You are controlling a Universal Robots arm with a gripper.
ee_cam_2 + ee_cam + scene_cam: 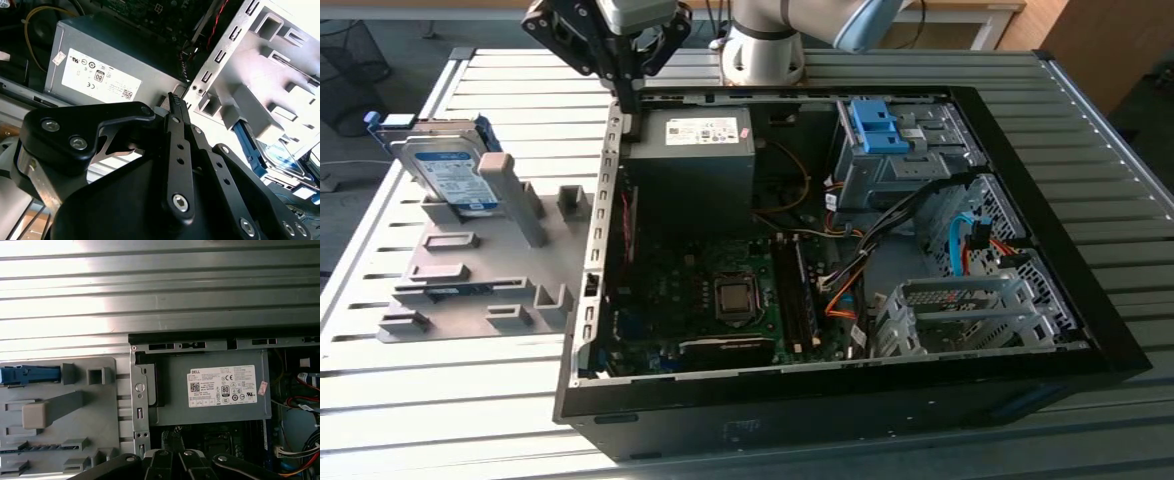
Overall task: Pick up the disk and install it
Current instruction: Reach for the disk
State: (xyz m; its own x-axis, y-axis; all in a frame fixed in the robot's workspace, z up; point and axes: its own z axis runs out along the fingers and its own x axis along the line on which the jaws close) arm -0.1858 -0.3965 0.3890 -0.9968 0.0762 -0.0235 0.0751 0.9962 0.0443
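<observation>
An open computer case [1067, 330] lay on a slatted metal table [440, 400]. At the exterior view's left, the disk [451, 172] stood upright in a grey fixture [467, 290]. The gripper [628, 98], fingertips together and empty, hung at the case's far wall, just beside the power supply [694, 170].

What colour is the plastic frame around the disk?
Blue, along the edges of the disk; clearest in the exterior view.
</observation>
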